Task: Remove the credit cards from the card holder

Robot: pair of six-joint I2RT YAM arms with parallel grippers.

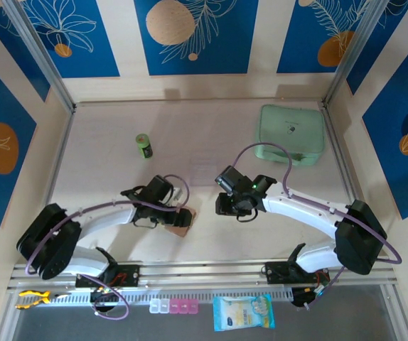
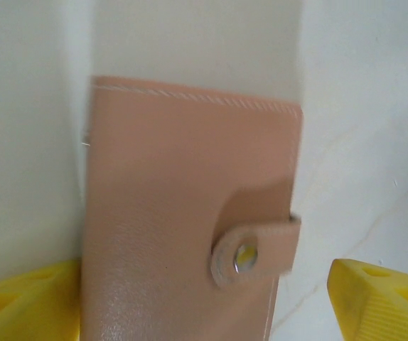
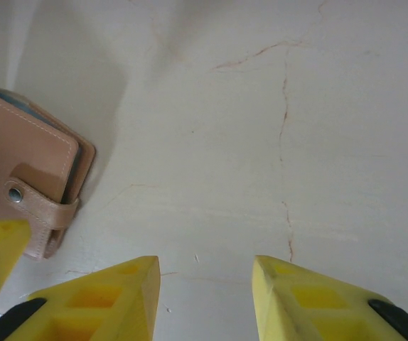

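Left end effector (image 2: 204, 302), released, straddles the snapped-shut holder (image 2: 183, 199), probably to pin it; right end effector (image 3: 205, 284), released, hovers at three o'clock.

A flat mint-green case (image 1: 292, 133) lies shut at the far right of the pale table (image 1: 190, 128). Well to its left is a little green bottle (image 1: 143, 145). Blue wall panels (image 1: 190, 35) with white leaves stand all around. By the near edge lie a blue packet (image 1: 243, 312), a row of small pink and white boxes (image 1: 174, 306) and a yellow thing (image 1: 33, 298).
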